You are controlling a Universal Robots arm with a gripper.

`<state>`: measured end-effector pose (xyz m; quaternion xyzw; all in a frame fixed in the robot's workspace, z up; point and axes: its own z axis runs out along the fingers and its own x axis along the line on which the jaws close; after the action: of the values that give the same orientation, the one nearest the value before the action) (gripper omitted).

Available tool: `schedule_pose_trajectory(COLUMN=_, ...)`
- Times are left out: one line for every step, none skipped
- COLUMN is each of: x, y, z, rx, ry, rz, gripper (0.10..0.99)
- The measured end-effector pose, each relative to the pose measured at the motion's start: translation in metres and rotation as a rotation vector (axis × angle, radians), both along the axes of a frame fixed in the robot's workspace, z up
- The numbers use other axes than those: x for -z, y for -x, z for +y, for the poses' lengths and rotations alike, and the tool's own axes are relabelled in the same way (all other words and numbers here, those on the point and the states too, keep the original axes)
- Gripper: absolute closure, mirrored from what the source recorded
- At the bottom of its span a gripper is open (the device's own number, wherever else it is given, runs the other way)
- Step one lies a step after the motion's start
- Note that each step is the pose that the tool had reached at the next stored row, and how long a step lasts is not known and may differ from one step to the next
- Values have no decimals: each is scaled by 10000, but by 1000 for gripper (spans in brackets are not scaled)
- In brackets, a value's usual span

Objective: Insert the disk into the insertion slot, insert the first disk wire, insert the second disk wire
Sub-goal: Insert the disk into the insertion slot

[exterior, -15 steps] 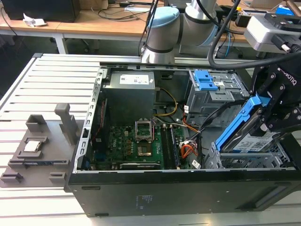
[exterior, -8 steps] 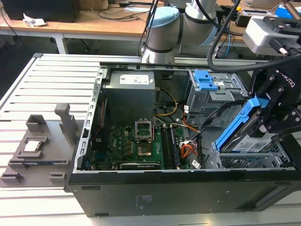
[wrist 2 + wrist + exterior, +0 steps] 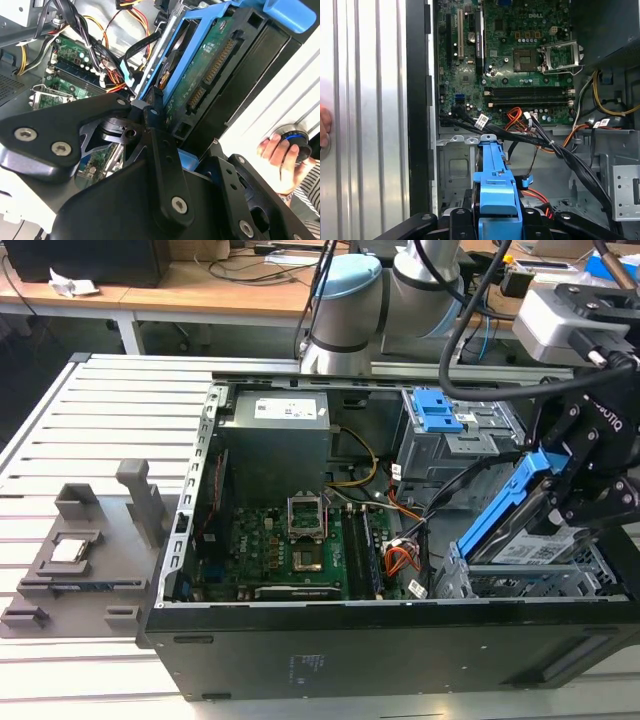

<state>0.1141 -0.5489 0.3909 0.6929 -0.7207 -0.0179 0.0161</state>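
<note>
In the exterior view my gripper (image 3: 562, 502) is part open around the disk (image 3: 515, 525), a silver drive in a bright blue carrier. The disk is steeply tilted, its lower end inside the insertion slot (image 3: 520, 585), a low silver cage in the case's near corner on the exterior view's right. The second wrist view shows the disk's green circuit-board side (image 3: 205, 75) and a black finger (image 3: 159, 145) at the carrier's edge. In the first wrist view the blue carrier (image 3: 495, 185) points at the slot's metal wall (image 3: 452, 167). Loose black and orange wires (image 3: 415, 540) lie beside the slot.
A taller grey cage with blue latches (image 3: 445, 425) stands behind the slot. The motherboard (image 3: 290, 550) and power supply (image 3: 275, 440) fill the case's other half. Grey fixtures (image 3: 75, 550) sit on the slatted table. A person's hand (image 3: 275, 155) holds a knob.
</note>
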Motion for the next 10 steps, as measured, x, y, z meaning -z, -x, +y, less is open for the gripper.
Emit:
schedule_pose_trajectory(x=5, y=0, z=0, rx=0, ry=0, rz=0, gripper=722)
schedule_pose_trajectory(x=9, y=0, z=0, rx=0, ry=0, rz=0, gripper=722)
schedule_pose_trajectory(x=14, y=0, z=0, rx=0, ry=0, rz=0, gripper=722)
schedule_pose_trajectory(x=23, y=0, z=0, rx=0, ry=0, rz=0, gripper=722)
schedule_pose_trajectory(x=28, y=0, z=0, rx=0, ry=0, rz=0, gripper=722)
schedule_pose_trajectory(x=33, y=0, z=0, rx=0, ry=1, rz=0, gripper=722)
schedule_pose_trajectory(x=45, y=0, z=0, rx=-1, ry=0, rz=0, gripper=722)
schedule_pose_trajectory(x=63, y=0, z=0, rx=0, ry=1, rz=0, gripper=722)
schedule_pose_trajectory(x=71, y=0, z=0, rx=0, ry=1, rz=0, gripper=722)
schedule_pose_trajectory(x=71, y=0, z=0, rx=0, ry=2, rz=0, gripper=722)
